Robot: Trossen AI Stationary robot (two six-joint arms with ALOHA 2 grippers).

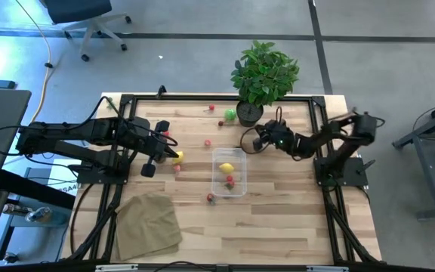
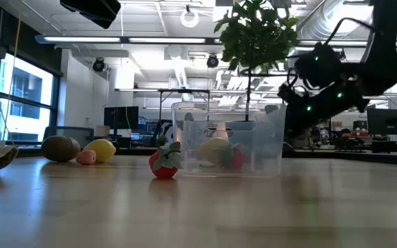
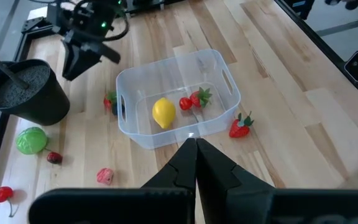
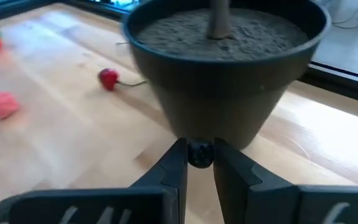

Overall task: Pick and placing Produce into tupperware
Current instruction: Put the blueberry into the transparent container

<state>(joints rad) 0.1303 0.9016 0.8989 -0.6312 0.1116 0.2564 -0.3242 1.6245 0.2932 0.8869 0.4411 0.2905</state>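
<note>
Evidently ready for delivery, the right gripper (image 4: 199, 163) pinches a small dark piece of produce (image 4: 199, 153) just at the plant pot (image 4: 229, 87), at 1 o'clock from the tupperware (image 1: 229, 174), while the left gripper (image 3: 197, 151) waits clenched at its 9 o'clock.

Strawberry (image 2: 164, 162) touching tupperware (image 2: 229, 140); yellow piece, perhaps lemon (image 2: 214, 149), inside.

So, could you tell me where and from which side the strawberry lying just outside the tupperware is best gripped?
Probably from straight above, across the strawberry's red body rather than its leafy cap. It lies on bare wood close beside the tupperware wall, so set the fingers parallel to that wall, not squeezing toward it.
</note>
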